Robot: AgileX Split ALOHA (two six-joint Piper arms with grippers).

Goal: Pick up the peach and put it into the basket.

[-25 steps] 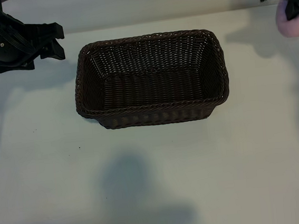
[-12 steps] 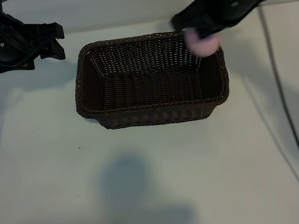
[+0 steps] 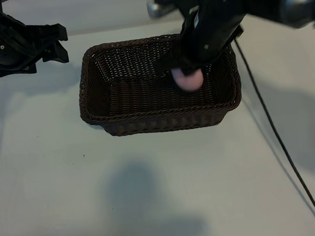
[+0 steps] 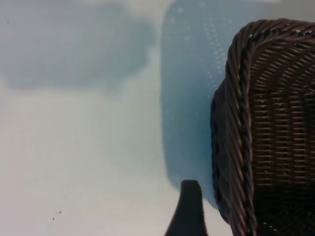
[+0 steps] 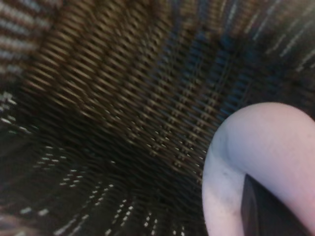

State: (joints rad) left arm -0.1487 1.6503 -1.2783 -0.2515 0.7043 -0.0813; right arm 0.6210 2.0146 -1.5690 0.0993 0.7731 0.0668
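The pale-pink peach [image 3: 188,81] hangs inside the dark-brown wicker basket [image 3: 163,121], over its right half, and I cannot tell whether it touches the bottom. My right gripper [image 3: 188,73] reaches down from the back right and is shut on the peach. In the right wrist view the peach [image 5: 261,147] fills one corner, with a dark finger [image 5: 263,214] pressed against it and the basket weave [image 5: 123,98] close behind. My left gripper [image 3: 55,43] is parked open at the back left, just outside the basket's left end [image 4: 236,147], with one finger [image 4: 189,211] in view.
A black cable [image 3: 277,140] trails from the right arm across the table on the right of the basket. The pale table [image 3: 154,196] lies bare in front of the basket, crossed by soft shadows.
My right arm swung in from the far right edge with the peach, crossed the basket's back right rim and lowered the fruit inside. The left arm stayed still.
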